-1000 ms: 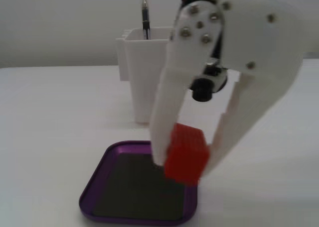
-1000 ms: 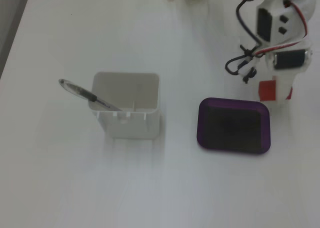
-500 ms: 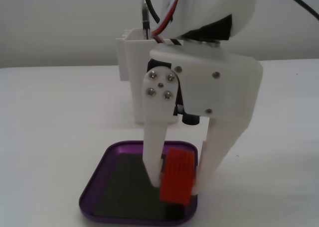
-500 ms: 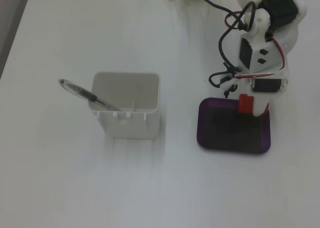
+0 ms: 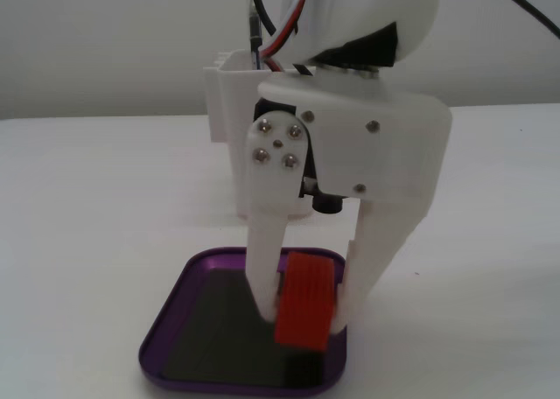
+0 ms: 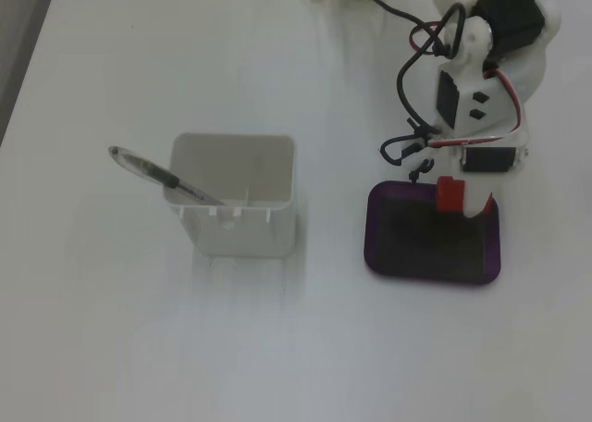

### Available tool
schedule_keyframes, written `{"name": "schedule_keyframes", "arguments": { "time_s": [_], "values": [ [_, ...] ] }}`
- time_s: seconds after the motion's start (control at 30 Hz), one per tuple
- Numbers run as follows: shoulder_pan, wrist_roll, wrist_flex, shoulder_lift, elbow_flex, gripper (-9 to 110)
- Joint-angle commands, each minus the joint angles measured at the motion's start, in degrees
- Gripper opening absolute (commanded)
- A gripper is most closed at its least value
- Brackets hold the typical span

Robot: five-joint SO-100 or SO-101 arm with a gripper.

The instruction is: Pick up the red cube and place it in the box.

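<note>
The red cube (image 5: 306, 301) is a small ribbed red-orange block held between the two white fingers of my gripper (image 5: 308, 316). The gripper hangs over the box (image 5: 171, 322), a shallow purple tray with a dark bottom, above its right half in a fixed view. The cube sits a little above the tray floor; I cannot tell if it touches. In another fixed view from above, the cube (image 6: 450, 193) shows at the top edge of the box (image 6: 379, 246), with the gripper (image 6: 455, 203) around it.
A tall white pen-holder container (image 6: 236, 209) with a pen (image 6: 157, 177) leaning in it stands left of the tray in a fixed view from above; it shows behind the arm (image 5: 229, 93) in the other. Black and red cables (image 6: 416, 80) loop along the arm.
</note>
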Motion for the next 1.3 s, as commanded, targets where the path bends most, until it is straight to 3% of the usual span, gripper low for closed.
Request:
{"name": "schedule_keyframes", "arguments": {
  "time_s": [0.0, 0.73, 1.27],
  "values": [
    [-0.09, -0.53, -0.44, 0.88, -2.2, 0],
    [-0.26, -0.35, 0.44, 1.67, -2.81, 18],
    [-4.22, -0.53, 25.58, 13.71, -11.34, 18]
  ]
}}
